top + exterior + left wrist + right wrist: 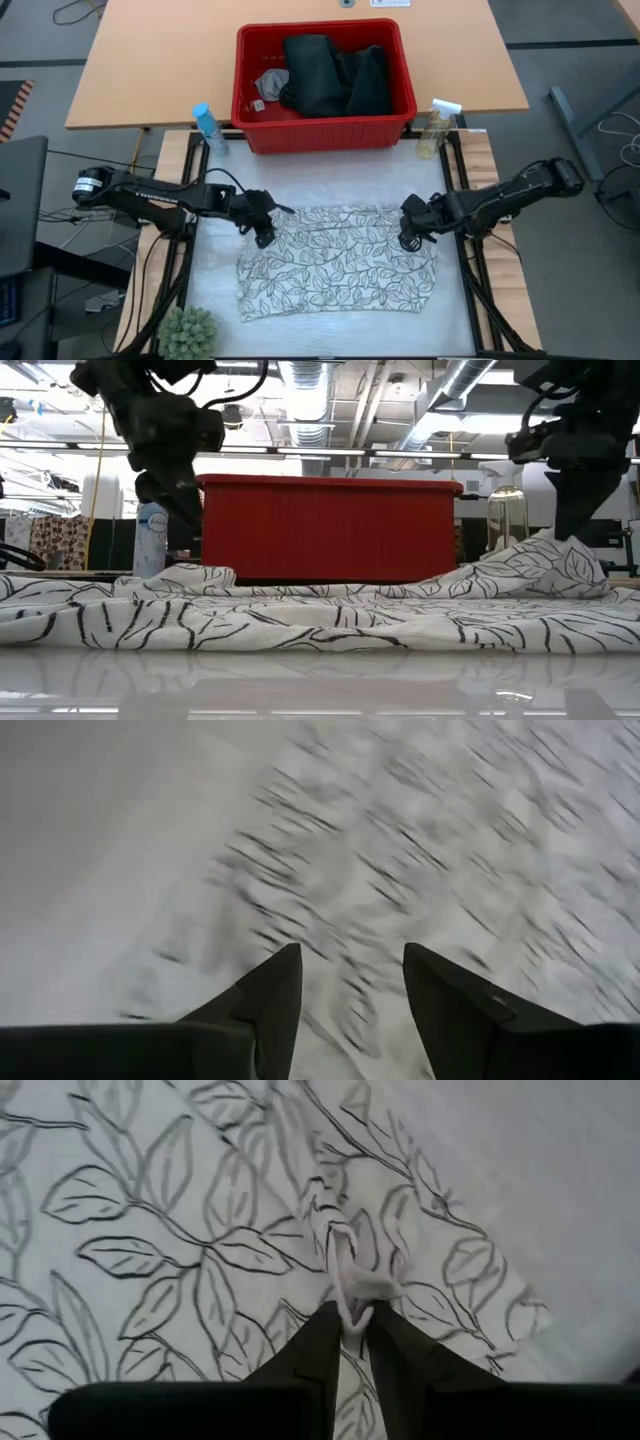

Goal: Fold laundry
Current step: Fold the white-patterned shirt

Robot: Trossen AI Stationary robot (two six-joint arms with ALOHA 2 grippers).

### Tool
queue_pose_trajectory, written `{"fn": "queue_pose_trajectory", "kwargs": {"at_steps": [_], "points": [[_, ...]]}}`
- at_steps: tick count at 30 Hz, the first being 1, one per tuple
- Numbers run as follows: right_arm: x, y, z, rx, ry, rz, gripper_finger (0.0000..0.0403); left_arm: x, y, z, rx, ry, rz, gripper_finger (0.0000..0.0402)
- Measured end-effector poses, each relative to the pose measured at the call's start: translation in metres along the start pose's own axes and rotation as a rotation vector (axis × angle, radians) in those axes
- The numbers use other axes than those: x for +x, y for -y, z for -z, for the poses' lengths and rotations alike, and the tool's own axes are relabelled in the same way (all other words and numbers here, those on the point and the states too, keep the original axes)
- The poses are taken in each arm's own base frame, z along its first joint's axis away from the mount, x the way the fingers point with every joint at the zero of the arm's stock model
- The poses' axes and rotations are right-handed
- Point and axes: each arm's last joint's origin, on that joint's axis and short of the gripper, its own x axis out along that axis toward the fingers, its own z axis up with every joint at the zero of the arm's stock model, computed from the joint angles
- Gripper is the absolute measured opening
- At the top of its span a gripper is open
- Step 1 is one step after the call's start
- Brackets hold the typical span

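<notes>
Leaf cloth (pixel 335 262) is lying spread mid-table. Right gripper (pixel 352 1330) is pinching its far corner; left gripper (pixel 350 985) is hovering, jaws apart, empty. Fold underway; next, left needs regripping its corner.

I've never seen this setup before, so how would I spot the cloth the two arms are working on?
Start at the red basket at the table's far edge, then look just in front of it. Spread flat there lies the white cloth with grey leaf print, the only patterned fabric, unlike the dark jeans in the basket.
</notes>
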Motion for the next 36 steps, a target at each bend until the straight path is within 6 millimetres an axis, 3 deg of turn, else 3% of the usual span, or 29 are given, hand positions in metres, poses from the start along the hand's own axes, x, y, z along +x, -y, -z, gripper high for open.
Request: {"fn": "queue_pose_trajectory", "kwargs": {"at_steps": [3,7,14,19,31,36], "points": [[-0.003,0.000,0.000,-0.030,0.025,-0.024,0.0082,-0.001,-0.007,-0.006,-0.042,0.058,-0.061,0.0165],[-0.010,0.008,-0.003,-0.034,0.046,-0.063,0.0097,0.003,-0.017,-0.021,-0.112,0.087,0.036,0.0165],[-0.030,0.037,0.005,-0.046,-0.014,-0.137,0.0183,0.020,-0.032,-0.031,-0.094,0.040,0.100,0.0165],[-0.038,0.043,-0.003,-0.096,0.123,-0.193,0.0218,0.031,-0.034,-0.030,-0.055,-0.001,0.113,0.0165],[-0.007,0.047,-0.029,-0.204,0.092,-0.179,0.0221,0.036,-0.044,-0.032,-0.091,-0.060,0.213,0.0165],[0.003,0.046,-0.034,-0.261,0.046,-0.157,0.0221,0.036,-0.044,-0.028,-0.046,-0.069,0.133,0.0165]]}}
